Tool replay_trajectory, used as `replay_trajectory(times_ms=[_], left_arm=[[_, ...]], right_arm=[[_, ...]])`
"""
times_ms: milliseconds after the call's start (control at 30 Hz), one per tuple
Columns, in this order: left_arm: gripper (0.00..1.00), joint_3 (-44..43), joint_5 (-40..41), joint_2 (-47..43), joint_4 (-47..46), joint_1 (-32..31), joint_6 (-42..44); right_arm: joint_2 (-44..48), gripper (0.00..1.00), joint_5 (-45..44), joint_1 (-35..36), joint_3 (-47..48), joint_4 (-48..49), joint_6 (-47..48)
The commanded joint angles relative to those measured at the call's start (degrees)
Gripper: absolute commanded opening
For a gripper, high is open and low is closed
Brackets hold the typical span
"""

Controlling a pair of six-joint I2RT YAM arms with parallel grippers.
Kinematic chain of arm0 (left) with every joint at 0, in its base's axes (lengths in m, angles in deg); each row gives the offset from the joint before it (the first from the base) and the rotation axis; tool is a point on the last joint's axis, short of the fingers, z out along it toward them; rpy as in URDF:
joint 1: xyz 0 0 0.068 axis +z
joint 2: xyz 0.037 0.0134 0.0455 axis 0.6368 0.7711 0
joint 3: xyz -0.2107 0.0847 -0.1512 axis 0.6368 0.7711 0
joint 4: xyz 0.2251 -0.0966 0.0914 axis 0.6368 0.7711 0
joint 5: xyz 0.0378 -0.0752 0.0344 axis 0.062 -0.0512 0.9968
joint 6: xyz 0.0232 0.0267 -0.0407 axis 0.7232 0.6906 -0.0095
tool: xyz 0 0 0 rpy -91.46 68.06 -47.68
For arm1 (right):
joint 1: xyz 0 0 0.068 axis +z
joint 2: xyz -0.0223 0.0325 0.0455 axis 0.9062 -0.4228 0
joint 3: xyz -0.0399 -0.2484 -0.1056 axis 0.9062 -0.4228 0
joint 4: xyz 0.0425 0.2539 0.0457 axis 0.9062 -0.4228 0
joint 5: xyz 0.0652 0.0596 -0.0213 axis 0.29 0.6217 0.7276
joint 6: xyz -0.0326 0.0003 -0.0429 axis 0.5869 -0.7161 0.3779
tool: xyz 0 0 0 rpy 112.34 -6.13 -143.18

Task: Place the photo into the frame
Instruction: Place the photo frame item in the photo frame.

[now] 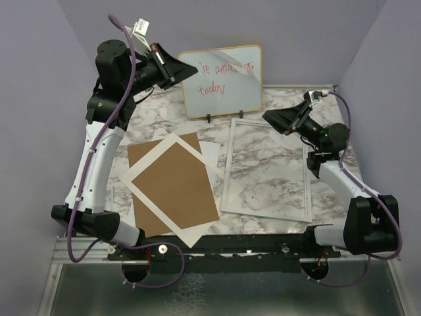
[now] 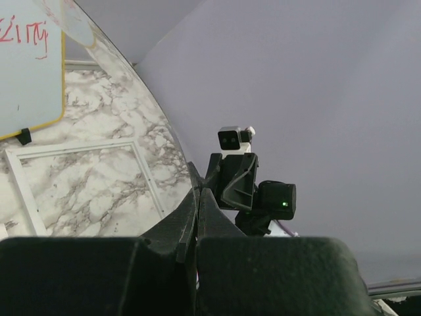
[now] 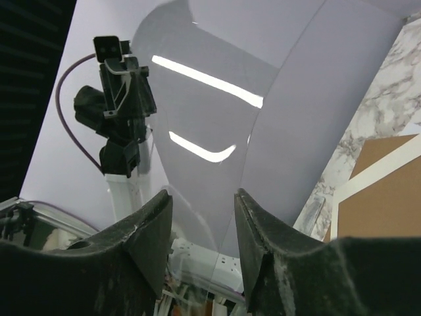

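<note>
Left jaws (image 1: 176,69): closed, pinching one edge of a clear sheet (image 1: 245,71), high above the far part of the table (image 1: 276,99).
Right jaws (image 1: 266,117): standing apart; in the right wrist view the clear sheet (image 3: 210,118) hangs in the gap between them, and I cannot tell if a finger touches it.
Clear sheet: lifted in the air, curved, glossy, in front of the whiteboard (image 1: 220,82).
Frame (image 1: 266,215): thin white rim, flat on the table, right of centre, near the right arm.
Photo (image 1: 210,157): most likely the plain white sheet lying flat, partly under the mat, just left of the frame; no printed side shows.
Mat (image 1: 187,238): white, with a window, turned at an angle on top of the brown backing board (image 1: 172,187).
Whiteboard: upright at the far edge, with red handwriting.
</note>
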Motion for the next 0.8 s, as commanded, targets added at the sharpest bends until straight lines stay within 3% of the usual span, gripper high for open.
replay_trajectory(times_ms=[0,133,400,533,667,767], left_arm=[[0.0,3.45,-3.25,-0.08,0.9,-0.5,0.84],[0.0,6.41,-4.62,-0.26,0.79,-0.5,1.43],[0.0,9.71,-7.07,-2.67,2.63,1.52,5.08],[0.0,9.63,-6.98,-2.99,2.75,3.35,4.92],[0.0,9.85,-7.06,-2.76,2.71,3.36,4.64],[0.0,10.25,-7.1,-2.68,2.23,3.36,4.17]], right_arm=[[-0.92,0.49,4.04,0.21,2.36,11.39,-3.93],[-0.44,0.65,5.21,0.26,4.42,9.26,-1.22],[-1.06,0.7,3.35,-0.86,4.86,8.47,0.4],[0.08,0.79,1.28,-1.75,2.65,5.3,3.34],[0.09,0.75,2.16,-1.89,3.06,4.97,3.51],[-0.53,0.64,3.87,-1.9,3.77,5.71,2.13]])
